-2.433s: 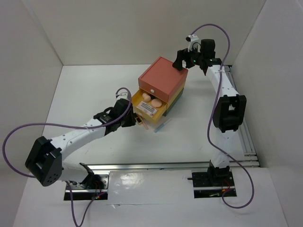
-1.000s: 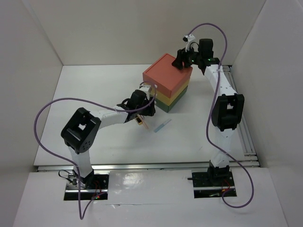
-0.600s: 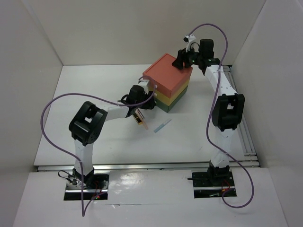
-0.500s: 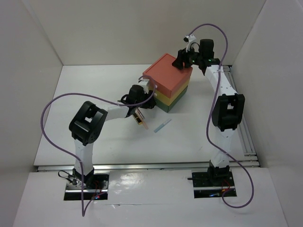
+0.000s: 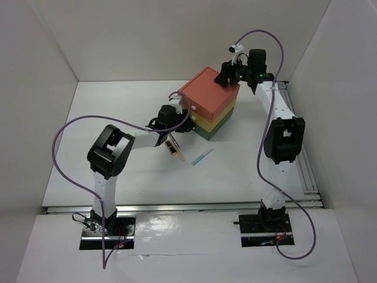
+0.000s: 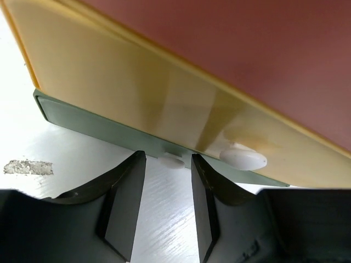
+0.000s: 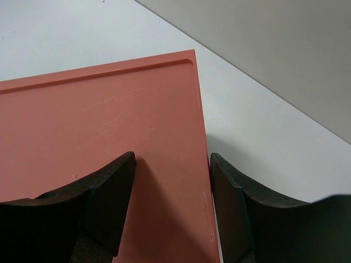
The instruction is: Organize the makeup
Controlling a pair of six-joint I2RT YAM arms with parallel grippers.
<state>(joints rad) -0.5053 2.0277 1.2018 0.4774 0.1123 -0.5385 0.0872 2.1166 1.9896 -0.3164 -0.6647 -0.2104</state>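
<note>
Left of centre in the top view the left pincer faces the front of the three-tier plastic drawer box, coral on top, yellow in the middle, dark green at the bottom; all three drawers look shut. The step in hand, as I judge it, is to take the small white knob of the green drawer and pull it open. To do it well, the pincer should go forward a little so the knob sits fully between the pads; it should close on this knob only and not on the yellow drawer's white knob to its right; then it should pull straight along the table so the box does not tip. In the wrist view the jaws stand about half apart, one finger on each side of the green drawer's knob; they grasp nothing yet.

In the lower centre of the top view the thin clear lash pack lies flat on the white table, apart from the box; a small dark item lies near its left, too small to name; a pink stick and a slim tube lie beside it. At the upper right the right pincer is astride the edge of the coral top; whether it presses on the box I cannot tell.
</note>
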